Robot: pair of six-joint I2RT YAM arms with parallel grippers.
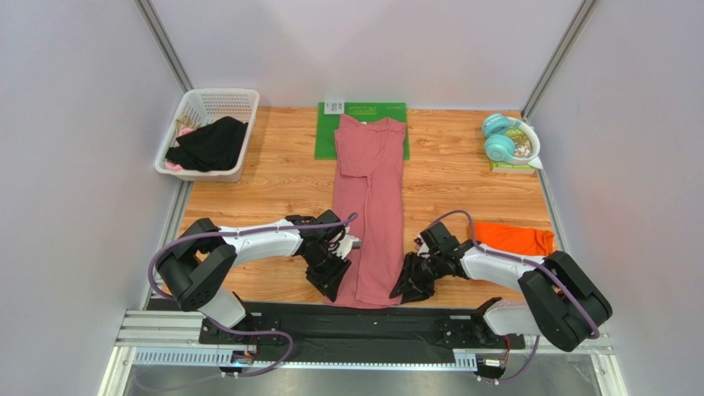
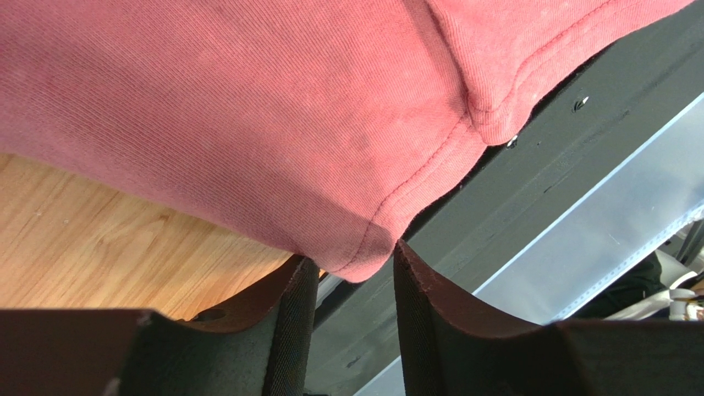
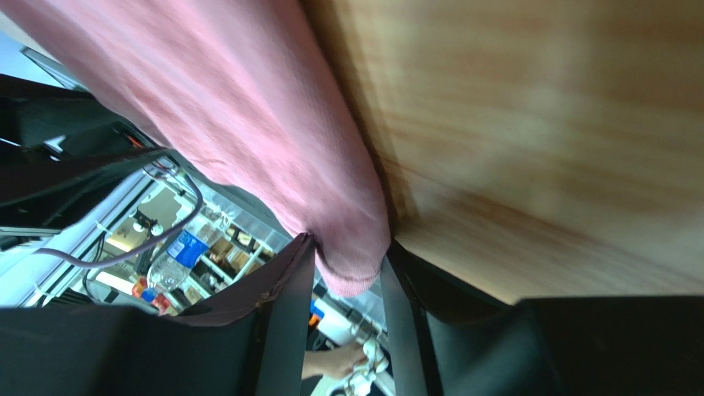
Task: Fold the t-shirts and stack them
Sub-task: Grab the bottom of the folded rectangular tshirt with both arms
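The rose-pink t-shirt (image 1: 372, 206) lies folded into a long narrow strip, running from the green mat (image 1: 329, 142) down to the table's near edge. My left gripper (image 1: 337, 287) is at its near left corner; in the left wrist view the hem corner (image 2: 363, 247) sits just between the open fingertips (image 2: 302, 285). My right gripper (image 1: 405, 289) is at the near right corner. In its blurred wrist view the pink edge (image 3: 351, 264) hangs into the gap of the open right gripper (image 3: 347, 276). An orange t-shirt (image 1: 514, 239) lies folded to the right, behind the right arm.
A white basket (image 1: 195, 101) holding dark cloth (image 1: 211, 144) stands at the back left. Teal headphones (image 1: 498, 136) and a bowl on a book (image 1: 522, 147) sit at the back right. A black rail (image 1: 347, 318) runs along the near table edge, just under the shirt's hem.
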